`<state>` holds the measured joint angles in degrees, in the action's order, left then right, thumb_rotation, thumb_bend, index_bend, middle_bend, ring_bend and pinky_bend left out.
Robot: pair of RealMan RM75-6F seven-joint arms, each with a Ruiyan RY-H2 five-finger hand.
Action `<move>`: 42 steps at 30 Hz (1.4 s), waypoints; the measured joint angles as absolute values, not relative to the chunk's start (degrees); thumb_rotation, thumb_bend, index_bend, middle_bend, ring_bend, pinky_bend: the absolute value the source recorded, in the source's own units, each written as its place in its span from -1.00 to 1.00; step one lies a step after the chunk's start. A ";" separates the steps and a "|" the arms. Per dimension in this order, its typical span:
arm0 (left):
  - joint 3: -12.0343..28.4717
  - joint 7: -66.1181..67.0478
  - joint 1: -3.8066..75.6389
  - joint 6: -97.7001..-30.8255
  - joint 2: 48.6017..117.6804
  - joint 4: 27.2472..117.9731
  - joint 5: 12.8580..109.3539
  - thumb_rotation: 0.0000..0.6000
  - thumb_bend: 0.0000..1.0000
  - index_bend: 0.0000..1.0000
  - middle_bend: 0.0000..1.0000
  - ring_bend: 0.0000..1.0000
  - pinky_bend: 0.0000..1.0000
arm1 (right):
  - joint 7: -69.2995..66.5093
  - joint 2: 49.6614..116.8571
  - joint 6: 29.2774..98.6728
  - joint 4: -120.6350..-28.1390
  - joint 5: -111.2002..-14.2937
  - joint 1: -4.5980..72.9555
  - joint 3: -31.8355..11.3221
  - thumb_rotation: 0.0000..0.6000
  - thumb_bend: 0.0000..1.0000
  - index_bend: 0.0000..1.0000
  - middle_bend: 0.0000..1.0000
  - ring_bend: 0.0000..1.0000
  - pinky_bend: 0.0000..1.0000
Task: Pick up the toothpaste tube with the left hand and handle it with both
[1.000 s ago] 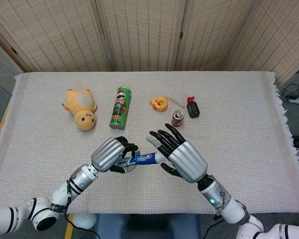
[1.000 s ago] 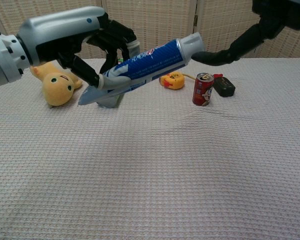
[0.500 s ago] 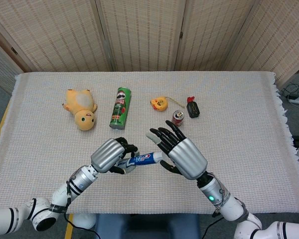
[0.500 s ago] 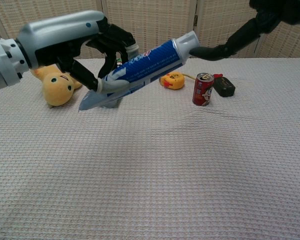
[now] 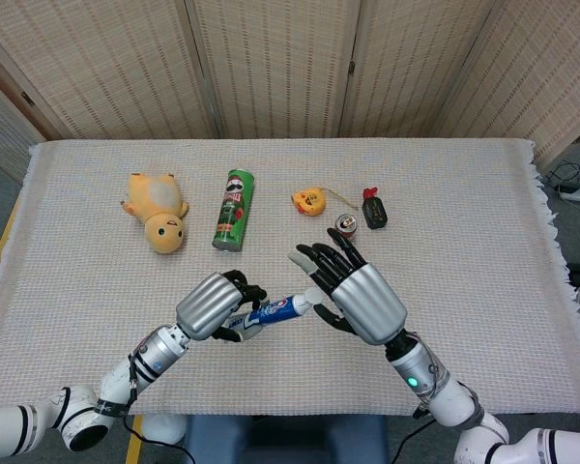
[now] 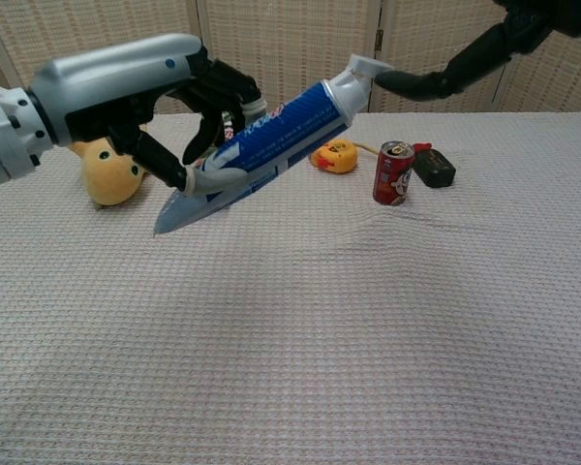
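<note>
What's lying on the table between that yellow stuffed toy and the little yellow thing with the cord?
A green chips can lies on its side between the plush toy and the yellow tape measure, clearest in the head view.

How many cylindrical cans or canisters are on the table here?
2: a green chip canister lying on its side beside the yellow plush toy, and a small red soda can standing upright beside the black object.

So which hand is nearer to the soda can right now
Right. The right hand is spread just in front of the soda can, while the left hand grips the toothpaste tube further left.
</note>
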<state>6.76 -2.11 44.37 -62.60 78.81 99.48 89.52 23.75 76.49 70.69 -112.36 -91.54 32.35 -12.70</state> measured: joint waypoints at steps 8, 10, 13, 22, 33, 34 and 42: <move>6.44 0.54 44.42 -62.59 79.29 98.62 90.23 1.00 0.40 0.53 0.50 0.42 -0.16 | 23.28 76.15 71.15 -113.03 -92.05 32.73 -12.70 1.00 -0.23 -0.82 -0.67 -0.67 -0.92; 6.41 1.12 44.47 -62.54 79.39 98.55 90.35 1.00 0.40 0.53 0.50 0.42 -0.17 | 23.41 76.28 70.92 -113.18 -92.06 33.01 -12.72 1.00 -0.23 -0.82 -0.67 -0.67 -0.92; 6.33 2.22 44.50 -62.59 79.65 98.55 90.61 1.00 0.40 0.53 0.50 0.42 -0.17 | 23.90 76.64 70.37 -113.31 -92.02 33.48 -12.62 1.00 -0.23 -0.82 -0.67 -0.67 -0.92; 6.31 4.34 44.37 -62.56 79.78 98.81 90.44 1.00 0.40 0.53 0.50 0.42 -0.18 | 26.44 78.22 68.39 -113.40 -90.55 35.16 -12.60 1.00 -0.23 -0.82 -0.67 -0.67 -0.92; 5.34 3.67 42.88 -63.98 79.64 95.38 90.54 1.00 0.40 0.52 0.50 0.40 -0.22 | 23.60 73.35 72.80 -114.56 -92.20 31.65 -10.79 1.00 -0.23 -0.82 -0.67 -0.67 -0.92; 5.17 3.85 42.78 -64.04 79.77 94.63 90.64 1.00 0.40 0.52 0.50 0.39 -0.22 | 22.99 72.46 73.63 -114.61 -92.52 30.97 -10.51 1.00 -0.23 -0.82 -0.67 -0.67 -0.92; 3.56 8.18 42.43 -63.25 83.60 82.90 91.08 1.00 0.39 0.39 0.47 0.27 -0.32 | 17.86 65.01 81.55 -113.88 -95.36 24.49 -8.40 1.00 -0.23 -0.82 -0.68 -0.67 -0.92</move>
<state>3.56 8.18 42.43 -63.25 83.60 82.90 91.08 17.86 65.01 81.55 -113.88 -95.36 24.49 -8.40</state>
